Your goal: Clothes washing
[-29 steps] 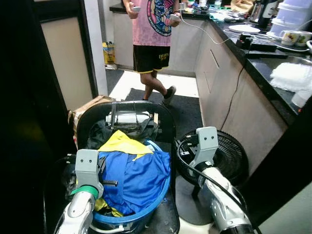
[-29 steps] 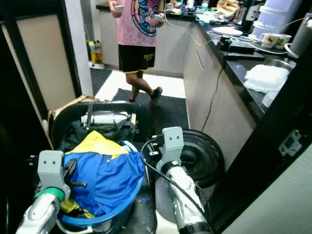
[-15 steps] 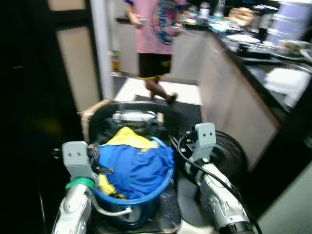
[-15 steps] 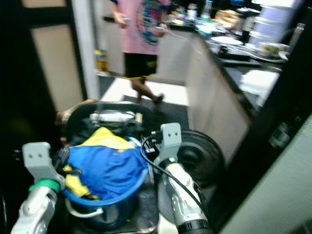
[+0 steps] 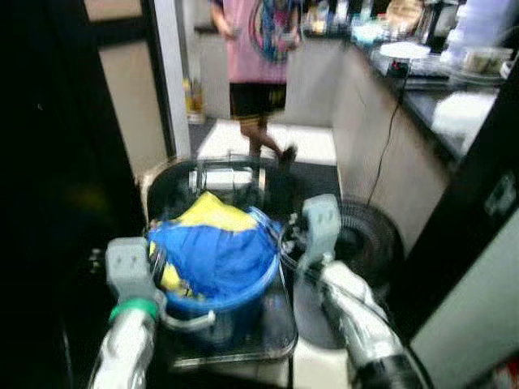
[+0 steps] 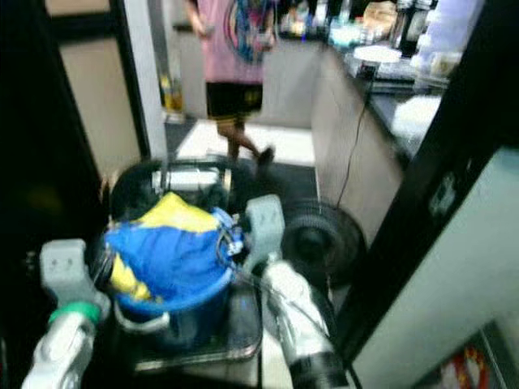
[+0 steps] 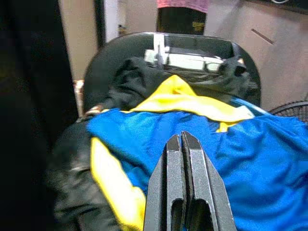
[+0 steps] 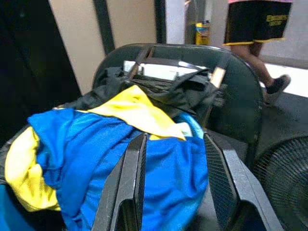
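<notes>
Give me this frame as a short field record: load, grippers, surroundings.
load: blue and yellow clothes heaped in a blue tub
left gripper: shut, over the clothes
right gripper: open, beside the clothes
behind tub: black chair
right of tub: black fan on the floor
person: standing farther back, by the counter

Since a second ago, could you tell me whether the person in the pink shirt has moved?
Cannot tell. The camera itself has shifted and the picture is blurred; the person stands by the same counter at the far end, so any step is not clear.
</notes>
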